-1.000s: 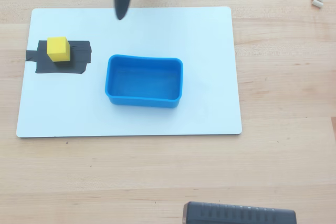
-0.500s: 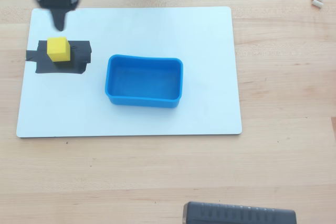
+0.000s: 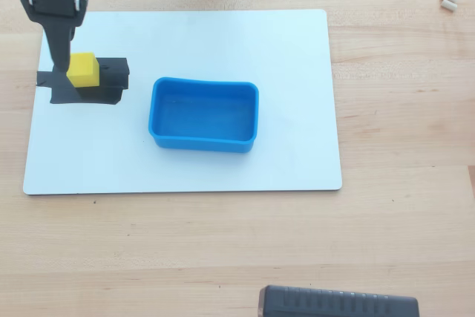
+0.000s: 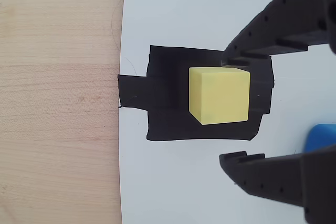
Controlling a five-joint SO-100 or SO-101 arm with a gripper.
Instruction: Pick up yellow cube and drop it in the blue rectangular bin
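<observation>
**Inspector:** Firstly, the overhead view. The yellow cube (image 3: pixel 83 69) sits on the black tape patch (image 3: pixel 104 83) near the left edge of the white board (image 3: pixel 297 50), and the gripper (image 3: pixel 74 72) is down over it. The blue rectangular bin (image 3: pixel 204 115) lies to the right on the same board, well apart from the cube and empty.

**Assistant:** And the claw?

**Inspector:** From above I cannot tell; the arm covers most of it. Now the wrist view. The gripper (image 4: pixel 231 111) stands wide, one finger on each side of the yellow cube (image 4: pixel 219 95). The upper fingertip (image 4: pixel 236 56) is at or just touching the cube's top edge; the lower fingertip (image 4: pixel 236 160) is clearly apart from it (an uneven gap).

**Assistant:** So the step is the grasp?

**Inspector:** In my judgement, yes. The cube is not centred between the fingers, so closing now would likely push it toward the lower finger before it grips. I recommend shifting slightly to centre it, closing squarely on opposite faces, then lifting straight up before crossing to the bin, a corner of which (image 4: pixel 321 137) shows at the right edge.
</observation>
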